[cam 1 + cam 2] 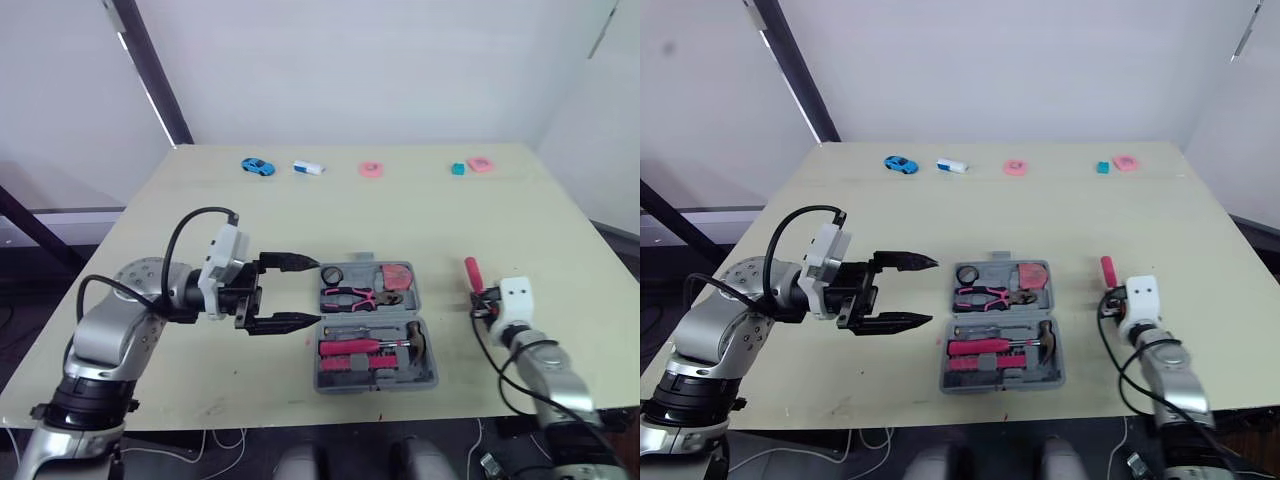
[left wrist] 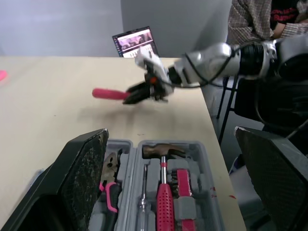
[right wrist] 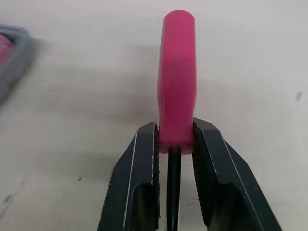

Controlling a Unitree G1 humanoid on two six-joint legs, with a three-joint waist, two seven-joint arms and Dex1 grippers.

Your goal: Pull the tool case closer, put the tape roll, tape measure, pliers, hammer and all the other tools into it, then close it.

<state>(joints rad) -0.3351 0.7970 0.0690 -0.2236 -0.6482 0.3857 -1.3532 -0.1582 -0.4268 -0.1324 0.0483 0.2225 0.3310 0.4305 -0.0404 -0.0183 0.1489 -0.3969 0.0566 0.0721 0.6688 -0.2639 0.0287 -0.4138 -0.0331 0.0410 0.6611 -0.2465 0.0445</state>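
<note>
Packing step, nearly done I'd say. Case (image 1: 376, 386) open, middle of surface (image 1: 400, 210) front edge. Right tool (image 3: 175, 137) clamped on screwdriver (image 3: 176, 72) near right edge. Left tool (image 1: 316, 292) spread apart beside case. Next: screwdriver needs carrying into free slot.

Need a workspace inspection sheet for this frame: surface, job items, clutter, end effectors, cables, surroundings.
Surface: beige table.
Job's things: grey tool case open near the front edge; pliers, hammer, tape roll and tape measure sit in it; pink-handled tool outside, to its right.
Clutter: blue toy car, white block, teal block, pink pieces along the far edge.
End effectors: left end effector open beside the case's left side; right end effector shut on the pink-handled tool.
Cables: black cable loops over the left arm.
Surroundings: white walls; laptop and a person's sleeve beyond the table.
</note>
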